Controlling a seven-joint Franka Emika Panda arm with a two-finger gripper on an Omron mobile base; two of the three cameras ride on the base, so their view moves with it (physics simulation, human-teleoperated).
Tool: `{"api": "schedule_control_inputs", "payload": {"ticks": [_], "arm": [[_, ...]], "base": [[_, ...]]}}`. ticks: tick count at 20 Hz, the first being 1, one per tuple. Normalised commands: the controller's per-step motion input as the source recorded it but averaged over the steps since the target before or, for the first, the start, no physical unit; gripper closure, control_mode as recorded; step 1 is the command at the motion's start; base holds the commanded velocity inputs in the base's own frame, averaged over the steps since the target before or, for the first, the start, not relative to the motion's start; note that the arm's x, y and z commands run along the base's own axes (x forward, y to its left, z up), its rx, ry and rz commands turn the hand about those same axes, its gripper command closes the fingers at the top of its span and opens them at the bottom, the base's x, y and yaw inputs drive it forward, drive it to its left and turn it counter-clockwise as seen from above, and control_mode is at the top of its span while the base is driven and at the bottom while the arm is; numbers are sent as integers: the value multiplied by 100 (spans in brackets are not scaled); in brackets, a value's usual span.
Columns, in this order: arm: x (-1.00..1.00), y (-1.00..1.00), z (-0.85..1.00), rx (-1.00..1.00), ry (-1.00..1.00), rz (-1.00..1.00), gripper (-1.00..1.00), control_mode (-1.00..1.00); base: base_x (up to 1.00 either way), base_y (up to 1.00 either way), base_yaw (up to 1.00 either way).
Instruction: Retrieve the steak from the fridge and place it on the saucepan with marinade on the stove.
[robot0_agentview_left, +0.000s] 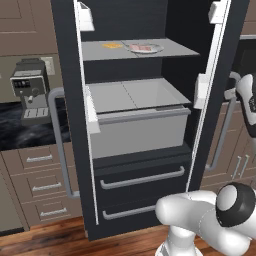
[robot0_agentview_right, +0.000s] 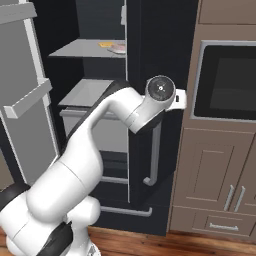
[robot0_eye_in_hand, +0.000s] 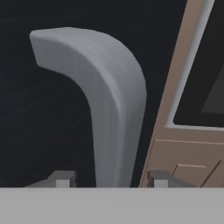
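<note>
The fridge (robot0_agentview_left: 140, 125) stands open; the steak (robot0_agentview_left: 144, 48) lies untouched on its upper shelf; the gripper (robot0_eye_in_hand: 111, 181), jaws apart, straddles the right door handle (robot0_eye_in_hand: 109, 109) without clamping; fetching and stove remain.

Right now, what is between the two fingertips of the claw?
In the hand view, the fridge's curved grey handle stands between the two fingertips of the claw. The tips appear apart from it, not clamped.

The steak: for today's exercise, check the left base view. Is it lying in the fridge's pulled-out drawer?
No. The steak lies on a pale plate on the shelf above the drawer.
</note>
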Motion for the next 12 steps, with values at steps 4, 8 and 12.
{"api": "schedule_control_inputs", "payload": {"ticks": [4, 8, 12], "arm": [[-56, 6, 0, 0, 0, 0, -100, -100], [-80, 23, 0, 0, 0, -1, -100, -100], [-59, 71, 1, 0, 1, -13, -100, -100]], "base": [[0, 0, 0], [0, 0, 0], [0, 0, 0]]}}
